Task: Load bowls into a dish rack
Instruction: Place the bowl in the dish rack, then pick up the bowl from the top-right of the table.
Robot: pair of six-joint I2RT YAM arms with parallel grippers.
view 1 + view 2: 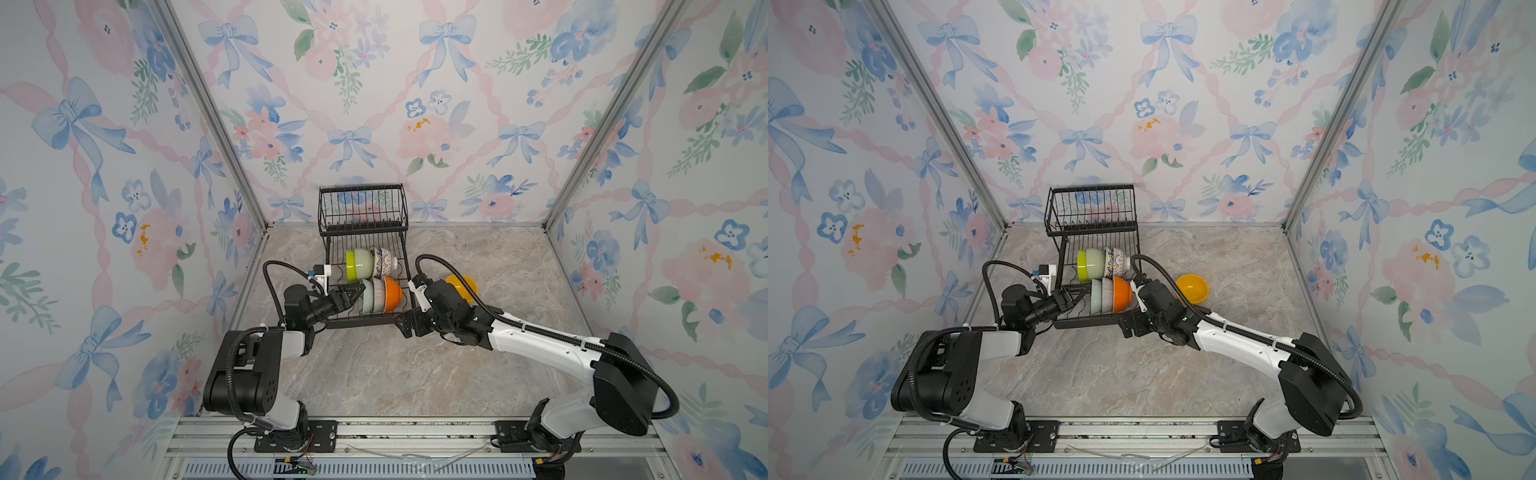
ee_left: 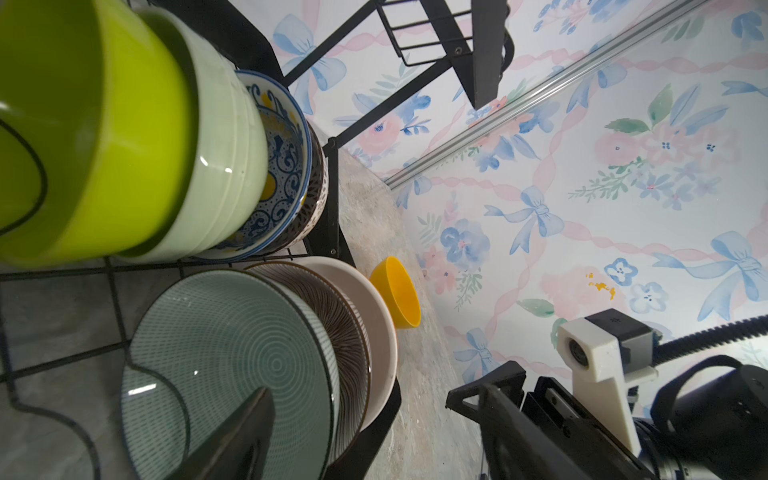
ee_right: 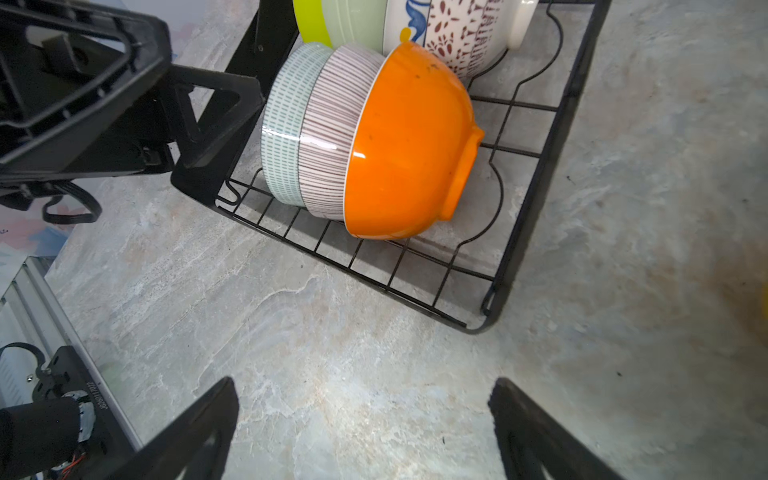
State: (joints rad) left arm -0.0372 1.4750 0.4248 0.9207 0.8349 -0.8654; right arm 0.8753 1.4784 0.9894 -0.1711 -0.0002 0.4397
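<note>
1. Bowls [image 1: 376, 296] stand on edge in two rows in the rack's [image 1: 363, 227] lower tray [image 3: 547, 166]. The yellow bowl [image 1: 1192, 288] sits on the slab [image 1: 374, 374] just right of it.
2. Left gripper's [image 1: 356, 296] fingers stand parted at the teal bowl's [image 2: 232, 365] rim. Right gripper's [image 3: 365, 386] fingers are spread over bare slab by the rack's near corner.
3. Walls [image 1: 374, 104] on three sides (blue bows, pink blooms) enclose the marbled grey slab.

Rack [image 1: 361, 188] is matt black metal wire, orange bowl [image 3: 407, 141] and lime bowl [image 2: 104, 145] shiny glazed, yellow bowl [image 2: 395, 291] duller, plastic-looking, tabletop [image 3: 332, 353] smooth marble-look, walls [image 1: 415, 104] matt printed floral sheet, frame rail [image 1: 415, 430] brushed bare metal.
</note>
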